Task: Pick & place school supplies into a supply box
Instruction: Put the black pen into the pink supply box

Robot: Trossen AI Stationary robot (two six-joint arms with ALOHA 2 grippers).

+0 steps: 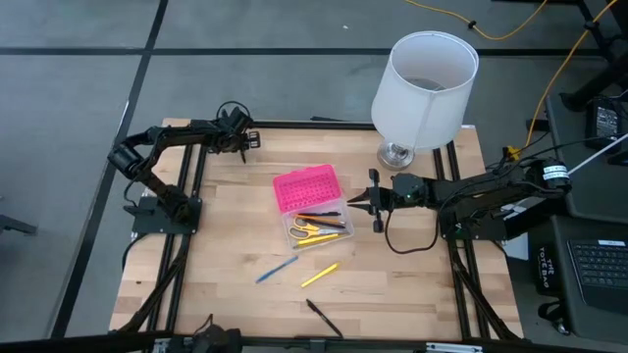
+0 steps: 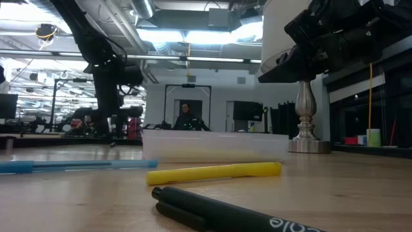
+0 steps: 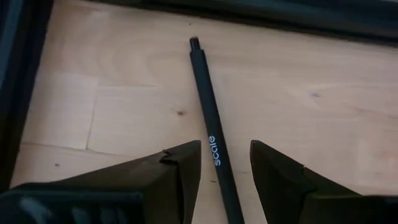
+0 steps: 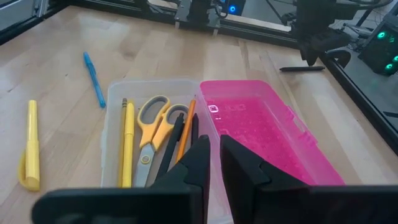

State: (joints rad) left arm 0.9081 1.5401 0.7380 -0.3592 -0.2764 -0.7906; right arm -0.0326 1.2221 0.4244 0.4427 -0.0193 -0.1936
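A black pen [image 3: 205, 106] lies flat on the wood near the table's far left corner. My left gripper [image 3: 224, 152] points down over it, open, one finger on either side of the pen and neither touching it. The supply box stands mid-table, its clear base [image 4: 112, 124] beside the opened pink lid [image 4: 261, 130]. In the base lie yellow-handled scissors [image 4: 154, 127], a yellow pencil [image 4: 127, 140] and some thin pens. My right gripper [image 4: 214, 146] hovers above the box's right end, shut, with nothing between its fingers. A blue pen [image 1: 277, 269], a yellow marker [image 1: 319, 275] and another black pen [image 1: 324, 318] lie nearer the front.
A lamp with a white shade [image 1: 424, 88] stands at the far right, close behind my right arm. Black frame bars [image 1: 186, 245] run along the table's sides. There is bare wood between the box and the left bars. A person [image 2: 187, 116] shows far back in the room.
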